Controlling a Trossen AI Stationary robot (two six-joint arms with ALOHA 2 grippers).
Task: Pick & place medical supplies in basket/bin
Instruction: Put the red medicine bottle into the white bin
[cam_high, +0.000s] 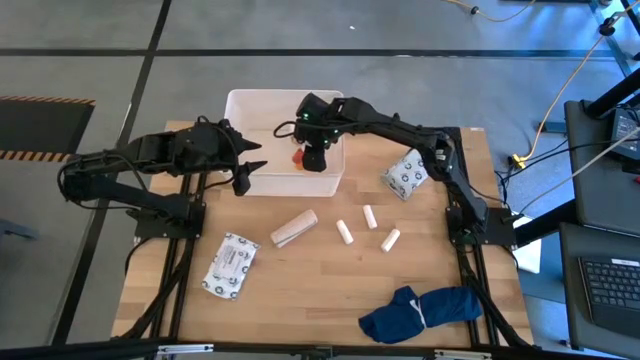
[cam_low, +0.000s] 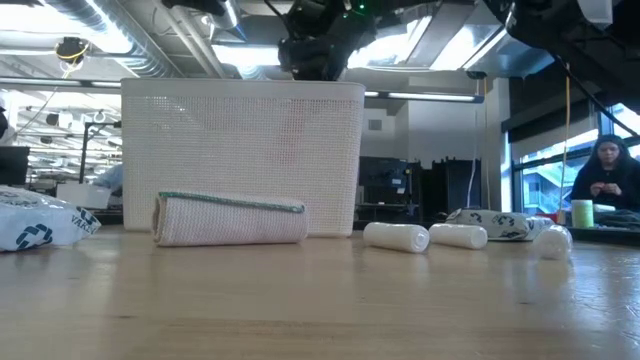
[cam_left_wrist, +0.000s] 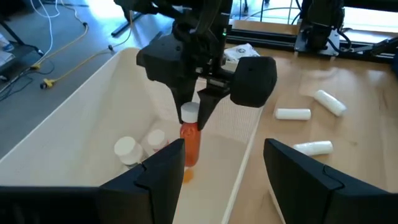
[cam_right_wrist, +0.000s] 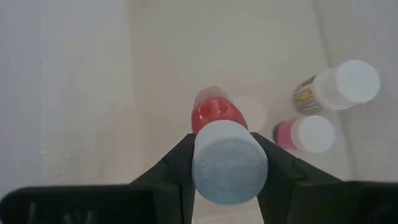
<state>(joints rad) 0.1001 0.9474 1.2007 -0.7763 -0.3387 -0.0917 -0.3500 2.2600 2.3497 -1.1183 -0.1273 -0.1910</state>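
The right end effector (cam_left_wrist: 194, 118) pinches a white-capped orange plastic bottle (cam_left_wrist: 190, 142) upright inside the white rectangular plastic tub (cam_high: 240, 105), above its floor, near two small capped vials (cam_right_wrist: 323, 109). The left end effector (cam_high: 250, 170), spread wide, waits high above the tub's left part.

Table (cam_high: 300, 290): pale wood, visible grain, slight sheen in the low view.
Tub (cam_high: 240, 105): white plastic, smooth inside, fine mesh texture on the outer wall (cam_low: 240, 150).
Orange bottle (cam_left_wrist: 191, 144): translucent glossy plastic, matt white cap.
2 vials (cam_right_wrist: 339, 87) in the tub: white plastic caps.
Bandage roll (cam_low: 232, 218): tan woven cloth, rough.
3 cylinders (cam_high: 368, 230): white, matt.
2 packets (cam_high: 232, 264): crinkled printed wrap, soft.
Bundle (cam_high: 420, 312): dark blue cloth, rumpled.
Right gripper (cam_left_wrist: 198, 106), left gripper (cam_left_wrist: 242, 171): matt black plastic.
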